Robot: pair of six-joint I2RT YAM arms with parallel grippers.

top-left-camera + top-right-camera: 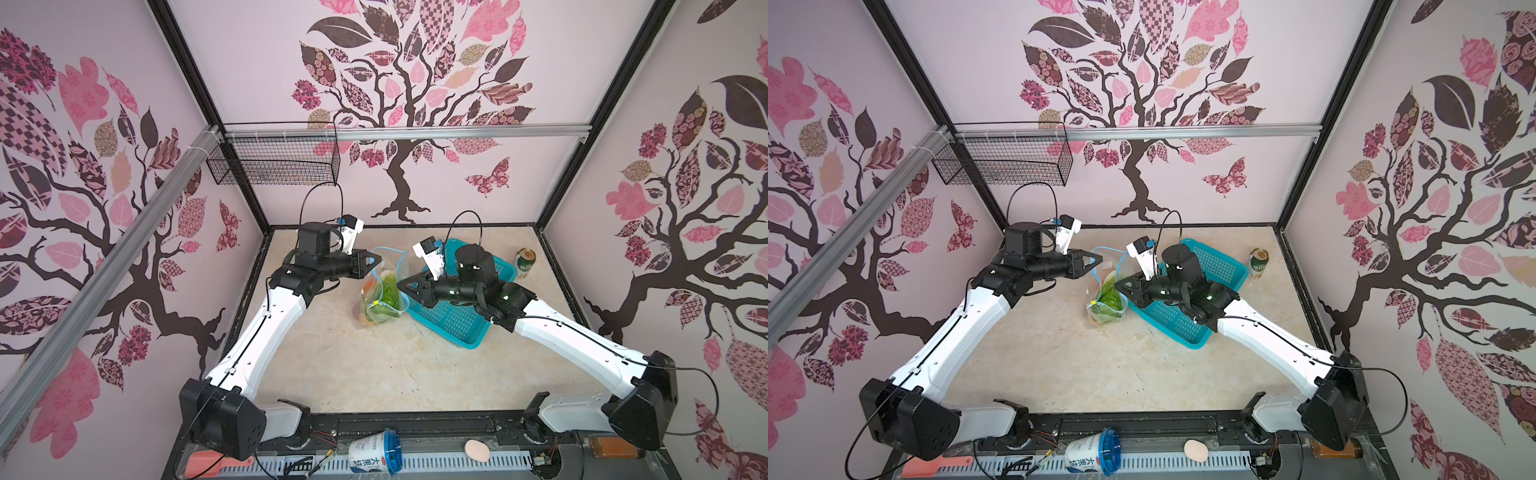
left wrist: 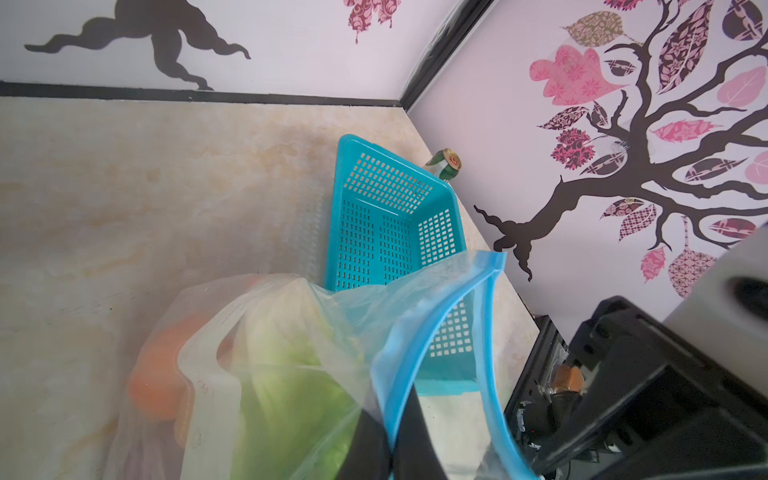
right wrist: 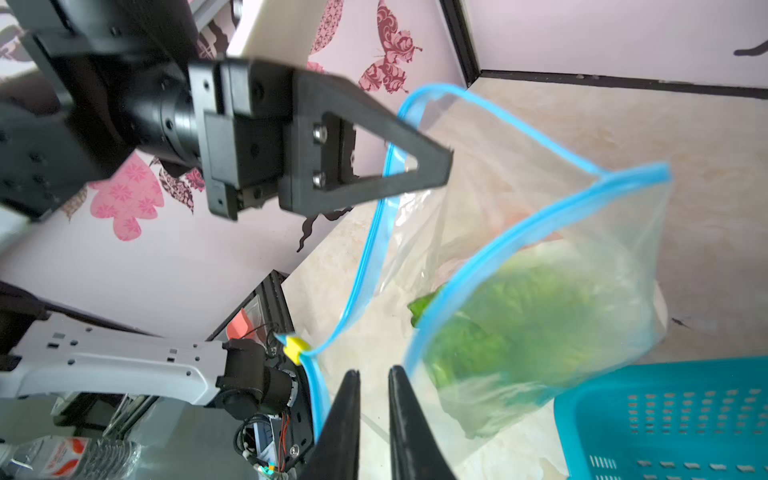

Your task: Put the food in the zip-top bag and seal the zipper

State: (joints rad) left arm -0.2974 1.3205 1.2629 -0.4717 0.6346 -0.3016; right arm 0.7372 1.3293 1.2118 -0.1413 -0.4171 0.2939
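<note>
Thin clear film is all that the left tool (image 1: 376, 261) has: it is clamped shut on the blue zipper (image 3: 519, 224) at the far side of the bag's mouth, holding the bag (image 1: 380, 299) up off the worktop (image 1: 374, 365) near its middle. That pinch is the weak spot. The plastic is slick and crinkly, and the load inside could drag the strip out, so the bag would slump and spill.

The mouth gapes in a wide loop. The ruffled green cabbage (image 3: 532, 316) stands high inside, with a smooth orange piece (image 2: 158, 382) beside it. A leaf could get caught between the two strips and jam the seal. The small, hard yellow slider (image 3: 294, 348) sits at the near end of the mouth.

The right tool (image 3: 374, 372) is just beside that end, its jaws a little apart with nothing between them. Pulling the slider while the strips lie so far apart may buckle the soft track rather than close it.

Further right sits the rigid teal mesh basket (image 1: 453, 320), then a green can (image 1: 525, 262); a wide swing could knock either.
</note>
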